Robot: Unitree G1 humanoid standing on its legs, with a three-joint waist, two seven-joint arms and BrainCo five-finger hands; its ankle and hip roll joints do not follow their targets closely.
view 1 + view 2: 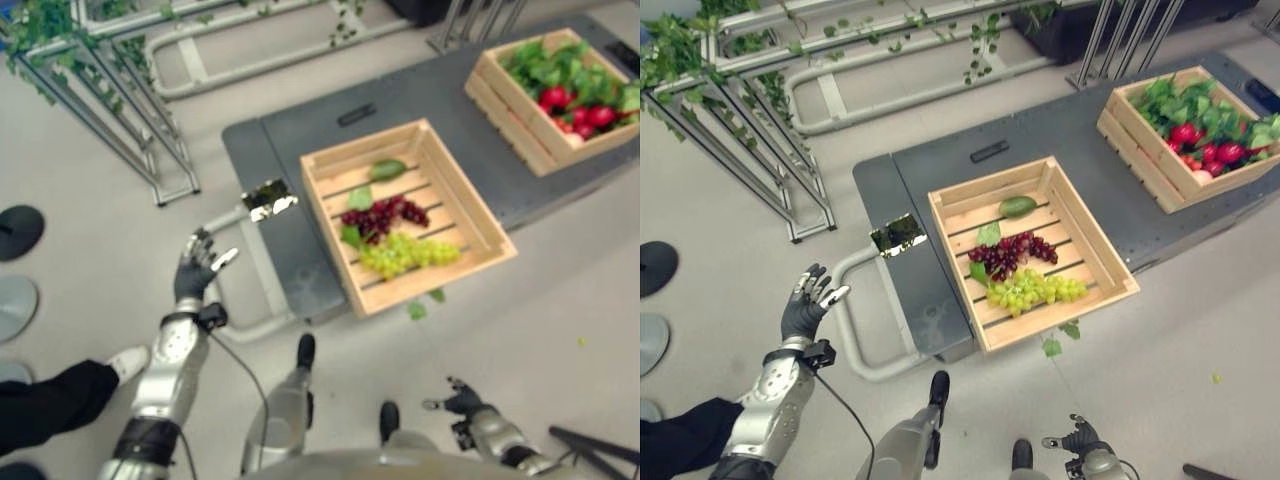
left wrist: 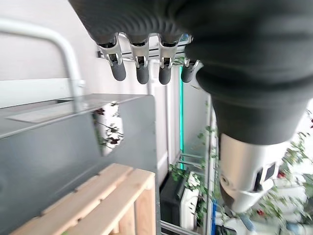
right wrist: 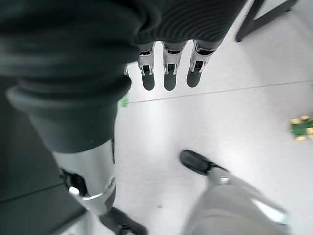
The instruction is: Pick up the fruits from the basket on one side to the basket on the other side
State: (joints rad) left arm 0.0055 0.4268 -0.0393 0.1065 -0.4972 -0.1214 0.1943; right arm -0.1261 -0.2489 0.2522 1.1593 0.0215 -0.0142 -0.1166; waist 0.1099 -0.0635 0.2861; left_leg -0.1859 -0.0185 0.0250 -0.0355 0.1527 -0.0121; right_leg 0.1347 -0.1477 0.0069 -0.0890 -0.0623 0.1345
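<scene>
A near wooden crate (image 1: pixel 440 285) on a grey cart (image 1: pixel 270 150) holds purple grapes (image 1: pixel 385 215), green grapes (image 1: pixel 410 253), a green fruit (image 1: pixel 387 169) and some leaves. Further right, a second crate (image 1: pixel 510 115) is full of green leaves and red fruits (image 1: pixel 575 105). My left hand (image 1: pixel 195 265) is raised left of the cart beside its handle, with fingers (image 2: pixel 142 68) straight, holding nothing. A corner of the near crate (image 2: pixel 112 196) lies beyond it. Low at the front right my right hand (image 1: pixel 462 400) hangs open above the floor, fingers (image 3: pixel 168 73) relaxed and empty.
The cart's tubular handle (image 1: pixel 845 330) loops toward me, and a shiny plate (image 1: pixel 268 198) lies on the cart's top. Metal racks with ivy (image 1: pixel 110 90) stand at the back left. A person's dark trouser leg and white shoe (image 1: pixel 125 362) show at the lower left. A loose leaf (image 1: pixel 416 310) lies before the crate.
</scene>
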